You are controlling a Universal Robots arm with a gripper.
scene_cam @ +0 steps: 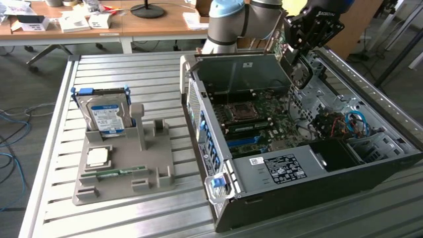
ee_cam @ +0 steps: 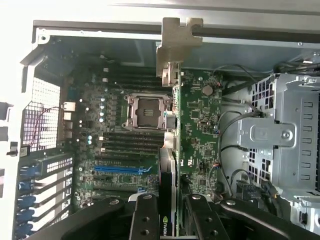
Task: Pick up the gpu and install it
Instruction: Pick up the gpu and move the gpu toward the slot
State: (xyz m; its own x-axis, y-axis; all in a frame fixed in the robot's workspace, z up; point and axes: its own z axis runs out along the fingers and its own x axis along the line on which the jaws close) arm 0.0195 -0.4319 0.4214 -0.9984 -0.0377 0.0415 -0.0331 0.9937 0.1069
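pick-up: complete. the fingers (ee_cam: 145, 220) of the gripper (ee_cam: 172, 217) pinch the thin, flat gpu (ee_cam: 169, 165), dark edge-on with a grey metal bracket. the card hangs above the green motherboard (ee_cam: 200, 125) inside the open black computer case (scene_cam: 317, 198). installation: outstanding; the card appears not yet seated in any slot.

The ribbed grey metal surface (scene_cam: 132, 69) and the open black computer case (scene_cam: 297, 213) are viewed obliquely downward from a raised point at middling range. The case's interior is viewed from close above by the wrist camera, past the black jaws clamping the edge-on dark gpu (ee_cam: 169, 170). The green motherboard (scene_cam: 264, 106) and its square silver processor socket (ee_cam: 150, 112) are shared.
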